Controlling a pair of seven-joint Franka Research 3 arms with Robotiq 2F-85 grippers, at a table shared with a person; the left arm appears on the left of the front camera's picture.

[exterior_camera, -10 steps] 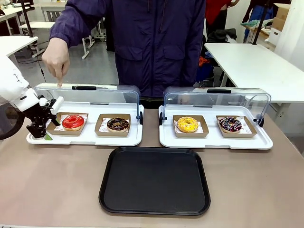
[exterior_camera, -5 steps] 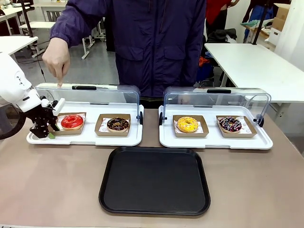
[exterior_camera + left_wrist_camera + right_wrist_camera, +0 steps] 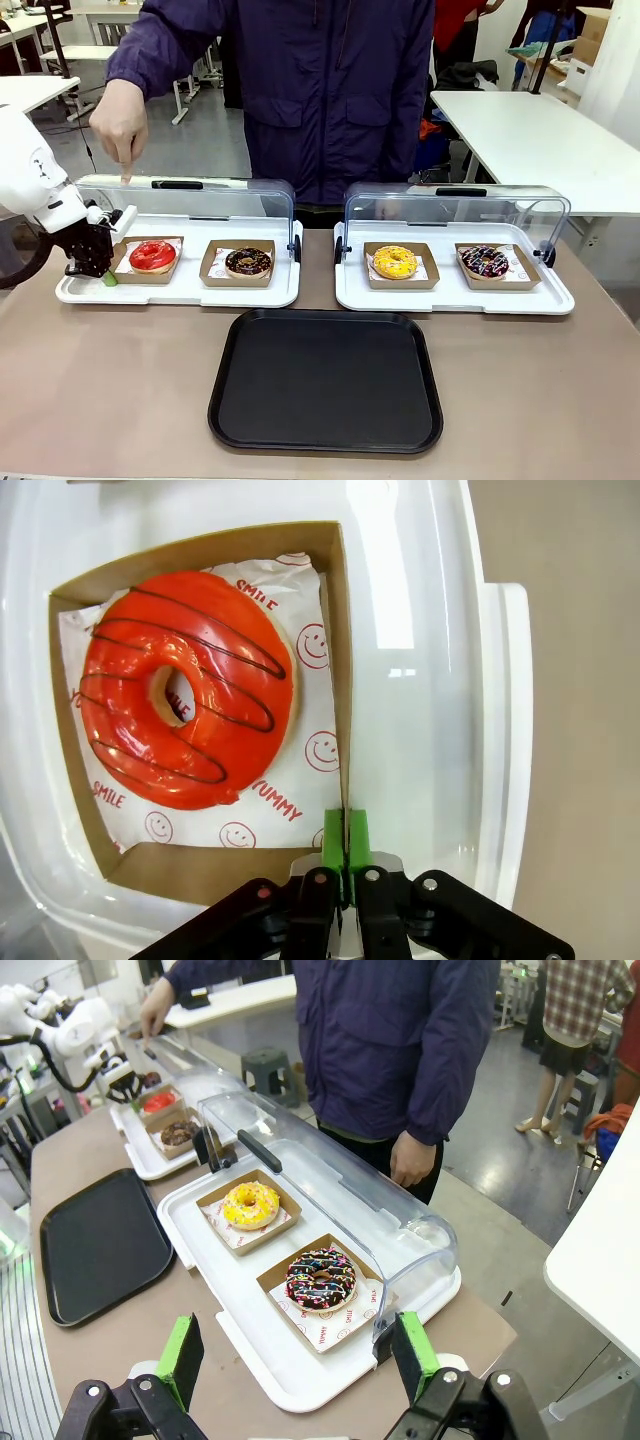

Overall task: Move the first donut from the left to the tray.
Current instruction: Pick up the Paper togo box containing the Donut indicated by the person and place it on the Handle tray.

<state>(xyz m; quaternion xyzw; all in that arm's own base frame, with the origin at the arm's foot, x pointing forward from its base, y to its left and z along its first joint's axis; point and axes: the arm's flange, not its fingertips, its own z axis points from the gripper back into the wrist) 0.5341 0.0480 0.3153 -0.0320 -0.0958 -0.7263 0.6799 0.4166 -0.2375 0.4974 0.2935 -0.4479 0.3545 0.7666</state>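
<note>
On white tray (image 3: 420, 730): L gripper (image 3: 345, 832) pinching red donut holder (image 3: 180, 870) wall; R gripper (image 3: 298, 1350) spread.

Front cam: fixed, robot's side, faces across table (image 3: 100, 380) at person (image 3: 300, 90), mid-range. Left wrist cam: straight down, very close on red donut (image 3: 185, 690). Right wrist cam: raised at table's right end, looking along it. All share the donut; front and right wrist share tray (image 3: 325, 380).
</note>
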